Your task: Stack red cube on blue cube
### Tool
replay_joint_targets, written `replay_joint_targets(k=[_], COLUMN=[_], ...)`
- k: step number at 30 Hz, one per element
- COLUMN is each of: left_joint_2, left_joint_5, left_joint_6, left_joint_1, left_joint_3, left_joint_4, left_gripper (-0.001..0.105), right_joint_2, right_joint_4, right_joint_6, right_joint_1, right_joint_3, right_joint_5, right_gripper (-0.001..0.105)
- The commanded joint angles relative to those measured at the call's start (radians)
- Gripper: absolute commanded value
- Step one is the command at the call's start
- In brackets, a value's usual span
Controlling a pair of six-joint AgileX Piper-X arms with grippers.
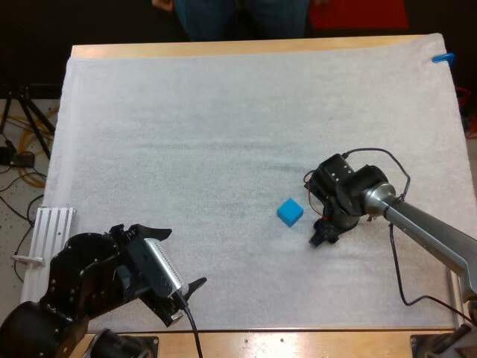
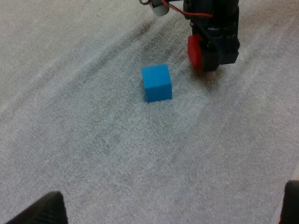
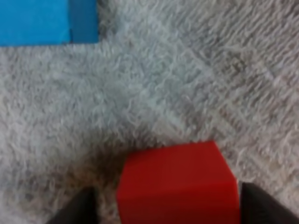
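My left gripper [image 1: 186,257], two black fingers spread wide, nothing between them, hangs over the near edge of the fuzzy white terry mat [image 1: 223,134]. Mid-mat sits the small bright blue cube [image 1: 290,212], smooth, sharp-edged, flat on the nap. Just beside it is my right gripper [image 1: 324,237], low at the mat, fingers apart astride the glossy red cube [image 3: 177,182]: a strip of mat shows on one side, so it isn't clamped. The cubes are near but apart. Past the wooden table [image 1: 223,48] stands a person's legs [image 1: 246,16].
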Motion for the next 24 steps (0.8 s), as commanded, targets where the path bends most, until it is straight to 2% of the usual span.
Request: replay_joint_targets(k=[1, 4, 7, 21, 24], left_joint_2=[0.000, 0.000, 0.000, 0.000, 0.000], left_joint_5=[-0.004, -0.004, -0.004, -0.004, -0.004], left_joint_6=[0.001, 0.001, 0.001, 0.001, 0.001], left_joint_1=[-0.003, -0.003, -0.003, -0.003, -0.003], left_joint_3=[-0.006, -0.006, -0.006, -0.006, -0.006], left_joint_4=[0.002, 0.002, 0.002, 0.001, 0.001], left_gripper=[0.087, 0.087, 0.087, 0.087, 0.087], right_joint_2=[-0.004, -0.008, -0.018, -0.150, -0.150], right_joint_4=[0.001, 0.006, 0.024, 0.075, 0.071], right_joint_6=[-0.008, -0.005, -0.005, 0.038, 0.041], right_joint_1=[0.001, 0.001, 0.001, 0.001, 0.018], right_joint_3=[-0.008, -0.010, -0.016, -0.162, -0.176], right_joint_5=[-0.004, -0.001, -0.001, -0.016, -0.028], right_gripper=[0.039, 0.021, 0.014, 0.015, 0.020])
